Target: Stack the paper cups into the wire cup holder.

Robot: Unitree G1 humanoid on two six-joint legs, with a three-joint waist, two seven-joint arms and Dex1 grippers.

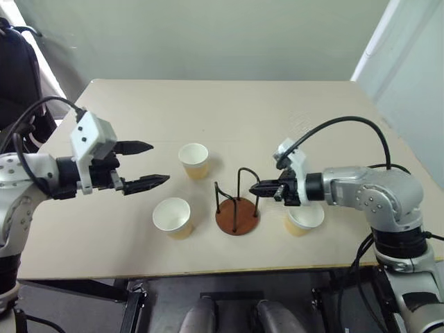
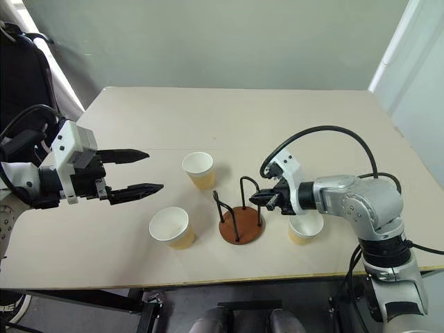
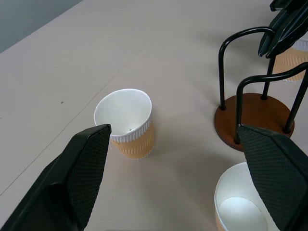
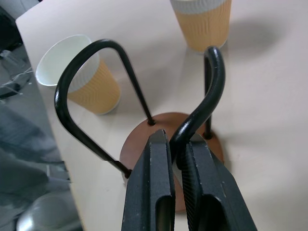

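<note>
The wire cup holder point(image 1: 236, 216), a reddish-brown disc with black wire loops, stands empty near the table's front edge. Three paper cups stand upright around it: one behind it to the left point(image 1: 193, 159), one at its front left point(image 1: 172, 216), one to its right point(image 1: 304, 220), partly under my right wrist. My right gripper point(image 1: 254, 188) is shut on one wire loop point(image 4: 211, 72) of the holder, which passes between its fingertips in the right wrist view. To the left of the cups, above the table, my left gripper point(image 1: 158, 164) hangs wide open and holds nothing.
The beige table point(image 1: 229, 111) has bare room at the back and left. Its front edge runs close in front of the holder and the nearer cups. A dark chair point(image 1: 17, 69) stands off the far left corner.
</note>
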